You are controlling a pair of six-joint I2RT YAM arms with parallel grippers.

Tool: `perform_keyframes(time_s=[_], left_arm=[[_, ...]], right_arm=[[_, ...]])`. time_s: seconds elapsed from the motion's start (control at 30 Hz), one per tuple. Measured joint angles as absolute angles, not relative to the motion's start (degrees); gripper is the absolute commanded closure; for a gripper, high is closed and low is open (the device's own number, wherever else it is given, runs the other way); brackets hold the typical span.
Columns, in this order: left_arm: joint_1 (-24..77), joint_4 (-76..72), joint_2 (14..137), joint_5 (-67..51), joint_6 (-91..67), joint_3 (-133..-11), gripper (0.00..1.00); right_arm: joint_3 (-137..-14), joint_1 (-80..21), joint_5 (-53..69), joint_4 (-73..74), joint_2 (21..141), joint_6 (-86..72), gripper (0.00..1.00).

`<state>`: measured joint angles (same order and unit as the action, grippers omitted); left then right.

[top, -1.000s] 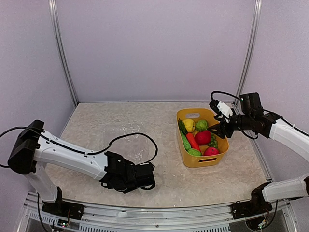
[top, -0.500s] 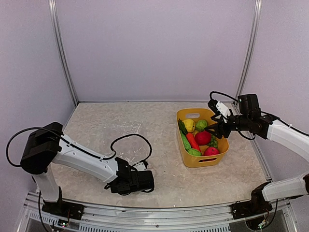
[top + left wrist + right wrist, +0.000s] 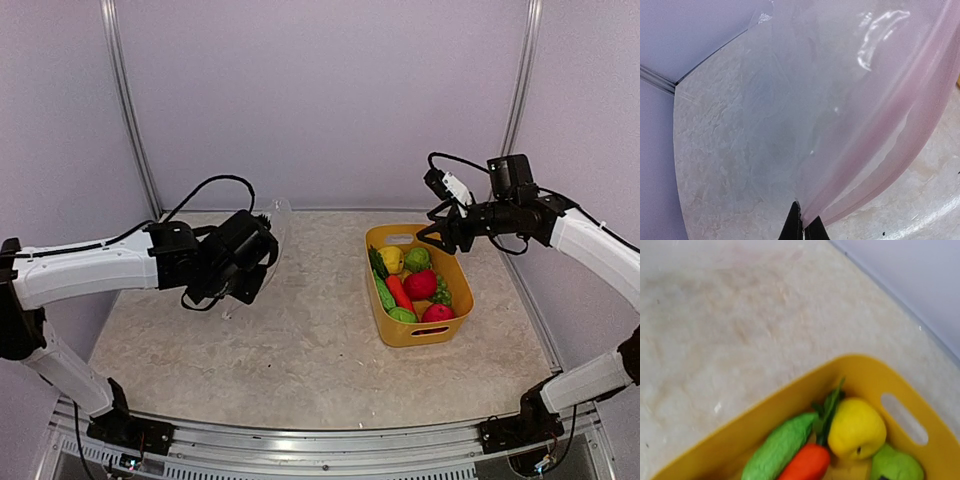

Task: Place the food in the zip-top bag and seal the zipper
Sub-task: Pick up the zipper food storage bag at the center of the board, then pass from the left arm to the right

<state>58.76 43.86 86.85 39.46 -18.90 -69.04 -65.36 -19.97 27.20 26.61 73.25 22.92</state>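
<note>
My left gripper [image 3: 267,241] hangs above the table's left half, shut on an edge of the clear zip-top bag [image 3: 279,217]. In the left wrist view the black fingertips [image 3: 796,226] pinch the film, and the bag [image 3: 805,100] fills the picture. Its pink-tinted zipper strip [image 3: 920,125] runs down the right side. The food lies in the yellow basket [image 3: 432,334]: a red round one [image 3: 420,284], a yellow one [image 3: 391,258] [image 3: 856,427], a green one [image 3: 417,258] and a cucumber [image 3: 385,294] [image 3: 777,447]. Over the basket's far end, my right gripper [image 3: 430,238] stands open and holds nothing.
The basket [image 3: 765,407] has a handle slot [image 3: 904,418] in its far wall. Metal frame posts [image 3: 516,110] and purple walls close in the back and sides. A black cable [image 3: 205,185] loops over the left arm.
My left gripper shut on the bag near the table's front edge and lifted it up and back. The right gripper rose a little over the basket.
</note>
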Motion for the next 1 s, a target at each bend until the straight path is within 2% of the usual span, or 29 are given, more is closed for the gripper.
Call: perform_keyframes(time_s=[0.17,0.37,0.67,0.93,1.0], left_arm=[[53.4,40.8,84.8,33.0,-20.9,-74.8,1.0],[49.4,33.3,87.2,27.2,-26.0,-77.5,1.0],[49.2,22.7,90.9,22.2,-31.6,-77.8,1.0],[50.3,16.2,90.8,18.9,-29.5,-77.5,1.0],[50.8,16.0,90.8,18.3,-28.7,-77.5,1.0]], right_arm=[[-72.8,-20.9,30.6,29.3,78.7,20.1,0.38],[-81.4,-29.5,30.9,30.3,88.8,16.3,0.35],[-100.9,-36.5,29.7,29.1,104.9,6.0,0.26],[-107.5,-37.4,28.9,28.1,110.7,-0.3,0.25],[-108.1,-37.5,28.6,28.0,111.5,-1.3,0.3]])
